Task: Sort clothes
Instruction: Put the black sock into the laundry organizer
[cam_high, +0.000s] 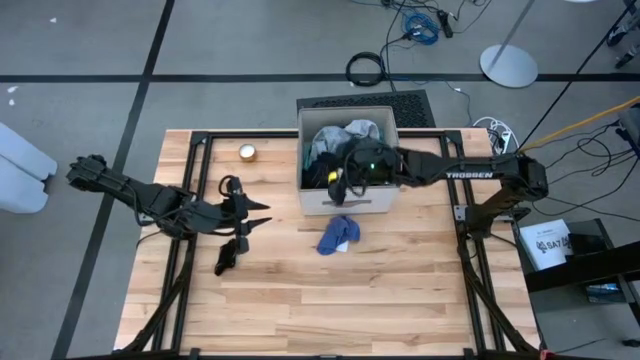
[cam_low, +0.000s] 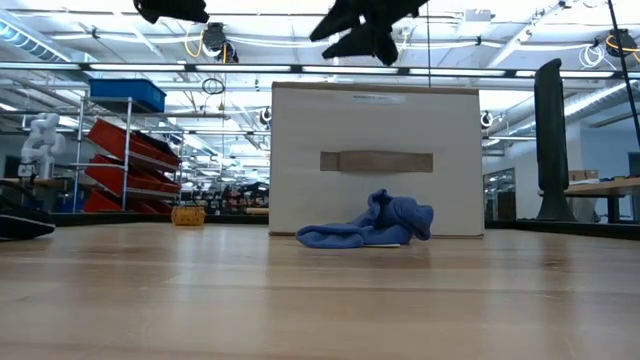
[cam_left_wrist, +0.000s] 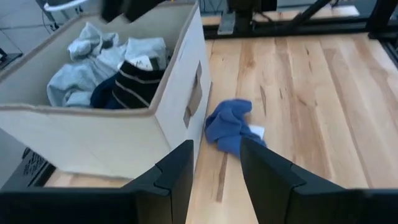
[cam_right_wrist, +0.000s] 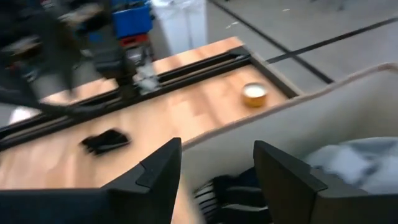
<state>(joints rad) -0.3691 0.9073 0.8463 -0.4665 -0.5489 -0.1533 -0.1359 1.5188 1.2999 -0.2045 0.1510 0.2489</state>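
Note:
A beige box (cam_high: 346, 196) stands at the table's far middle and holds clothes: grey garments (cam_left_wrist: 93, 59), a black-and-white striped piece (cam_left_wrist: 137, 78) and a navy piece (cam_left_wrist: 102, 96). A blue cloth (cam_high: 338, 235) lies crumpled on the table just in front of the box (cam_low: 375, 160). A black sock (cam_high: 228, 255) lies on the table's left half. My right gripper (cam_right_wrist: 214, 168) hangs open over the box's near left corner, above the striped piece (cam_right_wrist: 230, 193), with nothing between its fingers. My left gripper (cam_left_wrist: 214, 180) stands open above the table, left of the box, pointing toward the blue cloth (cam_left_wrist: 230, 127).
A small round tin (cam_high: 247, 152) sits at the table's far left, beside the box. Black frame rails (cam_high: 190, 240) run along the table's left and right sides. Bare wood (cam_high: 340, 300) stretches across the near half of the table.

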